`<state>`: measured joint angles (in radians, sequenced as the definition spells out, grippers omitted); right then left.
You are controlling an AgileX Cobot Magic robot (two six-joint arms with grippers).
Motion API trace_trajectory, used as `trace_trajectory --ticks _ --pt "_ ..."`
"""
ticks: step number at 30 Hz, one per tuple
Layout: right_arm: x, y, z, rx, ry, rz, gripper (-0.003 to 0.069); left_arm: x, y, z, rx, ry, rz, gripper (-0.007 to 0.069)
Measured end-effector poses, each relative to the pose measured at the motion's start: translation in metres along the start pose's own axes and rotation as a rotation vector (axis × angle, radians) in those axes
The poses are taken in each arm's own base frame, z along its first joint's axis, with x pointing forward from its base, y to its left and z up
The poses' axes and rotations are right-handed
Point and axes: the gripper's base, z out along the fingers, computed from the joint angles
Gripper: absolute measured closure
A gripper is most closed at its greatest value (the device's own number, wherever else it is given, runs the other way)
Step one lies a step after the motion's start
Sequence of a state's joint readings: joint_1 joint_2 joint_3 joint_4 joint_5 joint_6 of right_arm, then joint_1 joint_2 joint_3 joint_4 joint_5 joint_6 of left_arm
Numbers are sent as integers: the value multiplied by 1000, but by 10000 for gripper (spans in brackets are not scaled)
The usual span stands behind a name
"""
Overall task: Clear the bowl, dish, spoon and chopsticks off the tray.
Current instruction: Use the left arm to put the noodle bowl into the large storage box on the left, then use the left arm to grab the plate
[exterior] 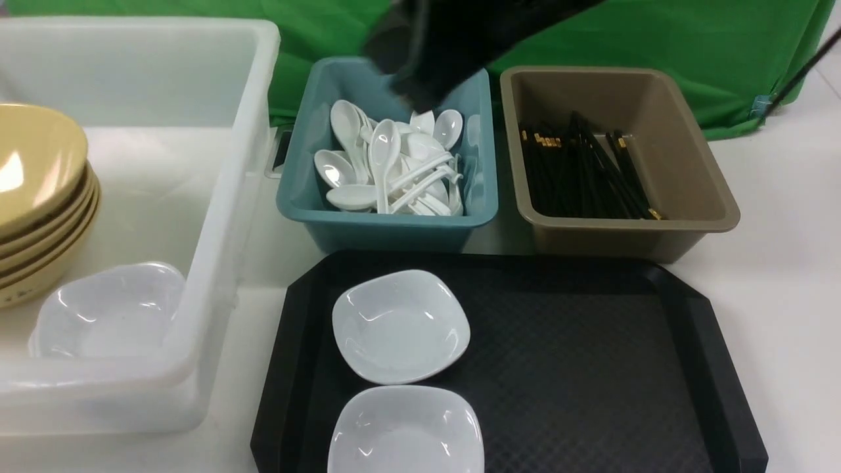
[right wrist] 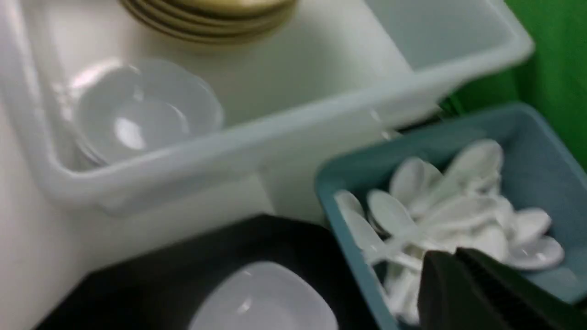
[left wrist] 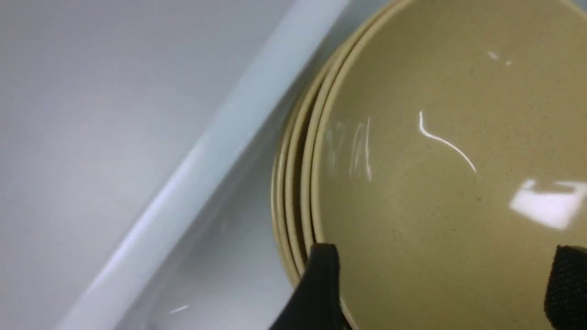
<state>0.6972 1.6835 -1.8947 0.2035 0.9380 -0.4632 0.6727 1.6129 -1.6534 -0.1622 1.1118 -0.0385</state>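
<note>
Left gripper (left wrist: 447,256) jaws spread wide, gripping nothing, one finger (left wrist: 323,275) at rim of top bowl (left wrist: 435,160) stacked below it, tub (left wrist: 220,151) wall just beside. Right gripper (right wrist: 451,261) pinched closed over teal bin (exterior: 387,226) of spoons (exterior: 387,164). To its right, brown bin (exterior: 690,164) holds chopsticks (exterior: 578,171). Robot-side of it, tray (exterior: 591,368) carries two dishes (exterior: 401,325), right half free.

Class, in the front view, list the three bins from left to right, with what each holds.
White tub with mustard bowls and a white dish → teal bin of white spoons → brown bin of black chopsticks.
</note>
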Motion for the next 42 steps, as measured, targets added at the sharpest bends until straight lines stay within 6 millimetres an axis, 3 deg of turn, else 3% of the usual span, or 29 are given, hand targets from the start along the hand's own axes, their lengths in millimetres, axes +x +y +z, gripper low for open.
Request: trace_trajectory --ticks 1,2,3,5,7,8,9,10,11,12,14,18,21,23,24,27,28,34,42 --pt "1 -4 -3 12 4 5 649 0 -1 -6 1 -6 0 18" --pt "12 -22 -20 58 73 43 649 1 -8 -30 42 -29 8 33" --pt "13 -21 -22 56 79 43 649 2 -9 -32 52 -30 12 38" --pt "29 -42 -44 91 172 99 649 11 -37 -59 218 -59 101 146" --pt "46 -60 -64 145 215 162 649 26 -76 -76 375 -70 228 291" --pt "49 -63 -66 155 220 172 649 31 -85 -79 406 -66 258 348" --pt "63 -73 -76 190 250 215 649 52 -121 -90 518 -45 385 494" --pt "65 -74 -79 195 253 220 649 55 -125 -91 532 -40 401 508" --pt "85 -82 -88 224 299 274 649 89 -167 -96 644 32 558 589" --pt "88 -83 -87 225 307 280 649 94 -171 -96 653 45 572 594" --pt "108 -83 -90 226 347 332 649 136 -205 -93 713 159 719 617" --pt "127 -75 -92 211 354 376 649 216 -244 -72 659 363 978 603" --pt "132 -66 -94 200 315 387 648 274 -260 -43 539 522 1113 537" --pt "131 -62 -97 195 288 394 648 295 -266 -29 500 577 1147 485" --pt "127 -58 -101 180 254 398 648 314 -274 -14 470 626 1177 418" --pt "123 -52 -103 130 223 382 648 330 -281 6 427 673 1193 329" --pt "122 -45 -104 47 222 348 648 339 -283 21 389 705 1194 258" --pt "129 -13 -93 -104 271 217 648 353 -288 52 321 734 1193 104" --pt "134 16 -75 -196 336 108 648 348 -288 63 240 653 1205 83"
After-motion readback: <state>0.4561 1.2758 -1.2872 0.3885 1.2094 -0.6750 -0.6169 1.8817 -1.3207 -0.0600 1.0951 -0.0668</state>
